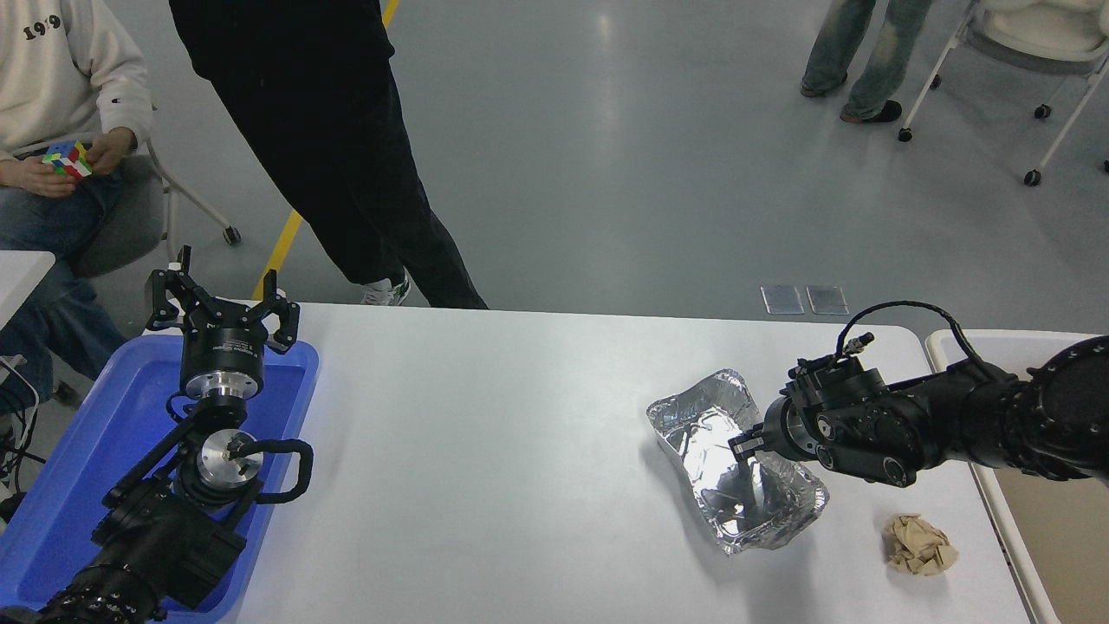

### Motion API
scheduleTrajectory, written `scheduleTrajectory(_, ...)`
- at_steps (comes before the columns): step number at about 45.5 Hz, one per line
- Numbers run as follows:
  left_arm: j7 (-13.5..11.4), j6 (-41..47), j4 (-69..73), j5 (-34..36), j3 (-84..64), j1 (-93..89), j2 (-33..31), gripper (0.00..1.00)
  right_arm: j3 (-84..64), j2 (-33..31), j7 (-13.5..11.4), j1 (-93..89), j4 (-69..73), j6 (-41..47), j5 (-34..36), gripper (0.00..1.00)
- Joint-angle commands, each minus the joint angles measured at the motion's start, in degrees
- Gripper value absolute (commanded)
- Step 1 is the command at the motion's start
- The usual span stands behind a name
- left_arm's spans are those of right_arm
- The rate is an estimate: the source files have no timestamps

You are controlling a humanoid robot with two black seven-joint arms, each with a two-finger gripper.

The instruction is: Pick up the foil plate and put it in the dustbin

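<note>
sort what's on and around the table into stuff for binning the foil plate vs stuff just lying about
For the job:
- foil plate, on the table
- dustbin, at the table's right edge
- right gripper, at the plate's right rim

Just lying about:
- crumpled brown paper ball
- blue tray
- left gripper, parked over the tray

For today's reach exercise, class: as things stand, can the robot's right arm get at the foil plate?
Probably yes: the right gripper is already at the foil plate, by its right rim, and nothing lies between them.
</note>
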Motion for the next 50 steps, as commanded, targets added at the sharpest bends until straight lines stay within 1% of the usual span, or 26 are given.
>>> scheduleTrajectory(1,0.0,0.0,0.0,0.0,0.0,0.0,0.0,0.99,0.0,-0.2,0.0,0.4,0.0,0.0,0.0,0.0)
scheduleTrajectory(7,0.0,0.0,0.0,0.0,0.0,0.0,0.0,0.99,0.0,-0.3,0.0,0.7,0.2,0.1,0.1,0.0)
scheduleTrajectory(12,0.0,0.0,0.0,0.0,0.0,0.0,0.0,0.99,0.1,-0.4,0.6,1.9,1.0,0.8,0.5,0.0)
scheduleTrajectory(22,0.0,0.0,0.0,0.0,0.0,0.0,0.0,0.99,1.1,-3.5,0.9,5.2,2.6,1.2,1.2,0.0)
scheduleTrajectory(29,0.0,0.0,0.0,0.0,0.0,0.0,0.0,0.99,1.3,-8.8,1.0,10.7,7.9,5.4,1.5,0.0)
scheduleTrajectory(38,0.0,0.0,0.0,0.0,0.0,0.0,0.0,0.99,0.6,-17.4,0.9,21.0,19.6,7.8,2.5,0.0)
scheduleTrajectory(45,0.0,0.0,0.0,0.0,0.0,0.0,0.0,0.99,-1.4,-25.2,0.6,33.9,31.2,11.7,2.5,0.0)
scheduleTrajectory(50,0.0,0.0,0.0,0.0,0.0,0.0,0.0,0.99,-4.1,-28.6,0.6,44.7,35.6,17.7,2.5,0.0)
